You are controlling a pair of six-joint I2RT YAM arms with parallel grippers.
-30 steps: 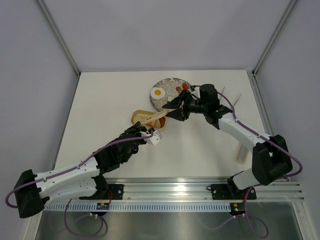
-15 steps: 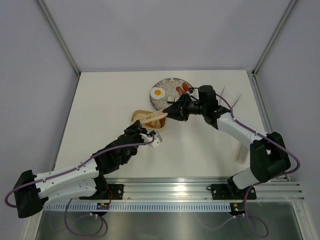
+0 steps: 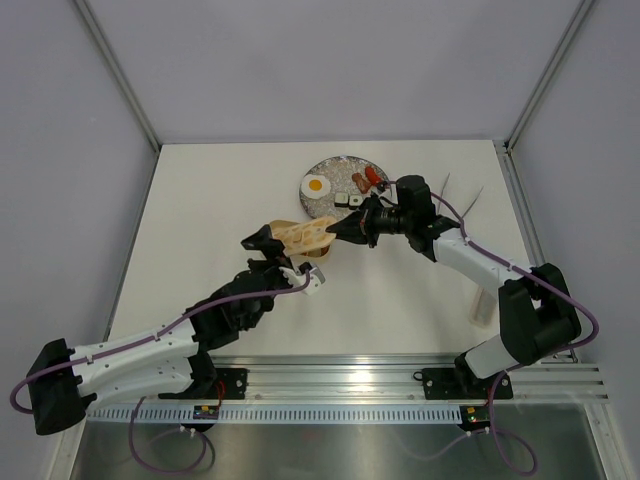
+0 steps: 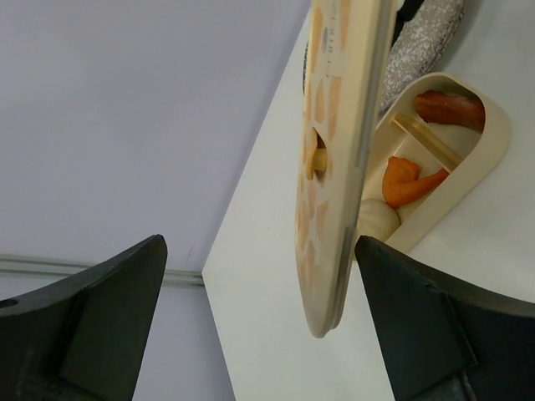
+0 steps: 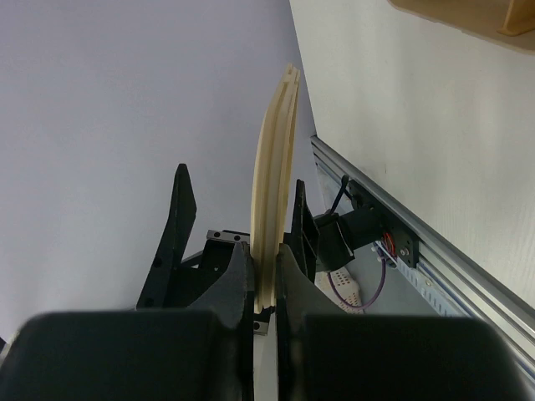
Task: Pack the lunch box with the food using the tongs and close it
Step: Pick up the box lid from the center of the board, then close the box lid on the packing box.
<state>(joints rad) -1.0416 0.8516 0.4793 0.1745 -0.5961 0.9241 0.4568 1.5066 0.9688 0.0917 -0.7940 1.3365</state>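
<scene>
Two arms meet over the middle of the white surface (image 3: 200, 200). The right claw (image 5: 264, 277) has its two fingers pressed together on one end of the cream lid (image 5: 274, 180), so the lid is clamped and held roughly flat, lifted off the surface. In the left wrist view the same lid is seen edge-on. It hangs between the two black fingers (image 4: 109, 317) of the left claw (image 4: 257, 244), which stand wide apart and do not touch it.

The lunch box (image 4: 493, 138) lies on the surface just behind the lid, in the upper right of the left wrist view. It is uncovered. Inside it I count three food pieces: one reddish sausage (image 4: 447, 107) in the far compartment, and one orange carrot piece (image 4: 410, 180) and one beige ball (image 4: 376, 219) on the near side of the divider. In the top view the box is mostly hidden under the lid, at the centre of the frame.

One round silver plate (image 3: 330, 168) sits just above the box in the top view. On it there are five pieces: one fried egg (image 3: 316, 185) at the left, two sausages (image 3: 359, 182) at the right, and two black-and-white sushi rolls (image 3: 343, 201) at the lower rim, close to the right claw.

The tongs (image 3: 474, 196) appear only as two thin silver lines to the right of the plate. They lie on the surface, partly behind the right arm, and no claw touches them.
</scene>
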